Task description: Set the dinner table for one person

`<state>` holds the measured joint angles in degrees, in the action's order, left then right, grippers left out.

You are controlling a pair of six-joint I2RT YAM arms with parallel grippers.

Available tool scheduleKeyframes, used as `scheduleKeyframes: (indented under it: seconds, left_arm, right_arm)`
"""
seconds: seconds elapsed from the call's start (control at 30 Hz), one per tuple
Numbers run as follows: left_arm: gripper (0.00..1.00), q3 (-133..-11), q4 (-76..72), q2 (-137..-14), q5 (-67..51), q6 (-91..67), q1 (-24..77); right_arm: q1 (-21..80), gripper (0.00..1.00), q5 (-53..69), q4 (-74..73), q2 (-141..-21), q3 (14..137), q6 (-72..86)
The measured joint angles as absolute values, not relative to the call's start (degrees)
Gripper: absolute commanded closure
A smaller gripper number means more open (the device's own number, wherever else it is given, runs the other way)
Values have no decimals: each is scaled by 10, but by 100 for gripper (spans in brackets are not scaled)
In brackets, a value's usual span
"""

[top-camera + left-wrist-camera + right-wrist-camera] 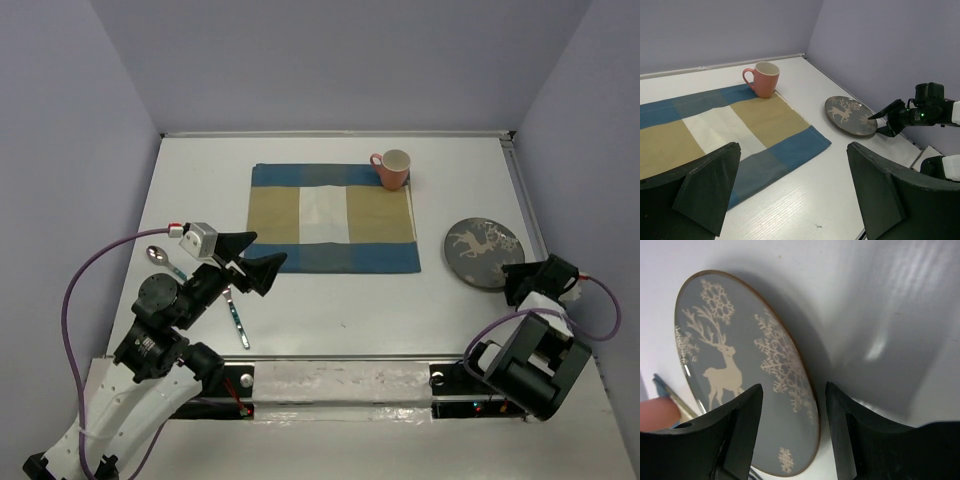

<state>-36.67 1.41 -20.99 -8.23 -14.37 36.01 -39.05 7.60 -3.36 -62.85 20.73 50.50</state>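
Toward three o'clock from the patchwork mat (335, 217), by the right edge of the dinner table (330, 310), my right gripper (793, 386) stands with its jaws apart astride the near rim of the deer plate (483, 252), not clamped on it. If I close with so shallow a bite on that thin rim, I judge the plate may slip out, or tip and scrape as I lift, and then knock the pink mug (392, 169) at the mat's two o'clock corner. My left gripper (268, 250) hangs wide apart and empty at the mat's eight o'clock corner, too far off to steady anything.
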Motion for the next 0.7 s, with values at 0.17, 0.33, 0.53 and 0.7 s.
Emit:
scheduleKeyframes:
  seconds: [0.17, 0.33, 0.53, 0.7]
  left_arm:
    - [1, -367, 15, -210, -81, -144, 360]
    - [1, -366, 16, -212, -81, -144, 359]
    - [1, -367, 16, -215, -81, -144, 354]
    - [1, -367, 16, -224, -81, -144, 347]
  right_arm:
    - [-393, 50, 149, 70, -686, 193, 524]
    - [-394, 90, 194, 166, -726, 157, 549]
    - [-394, 100, 216, 227, -698, 122, 572]
    - [-393, 100, 207, 169, -600, 111, 564]
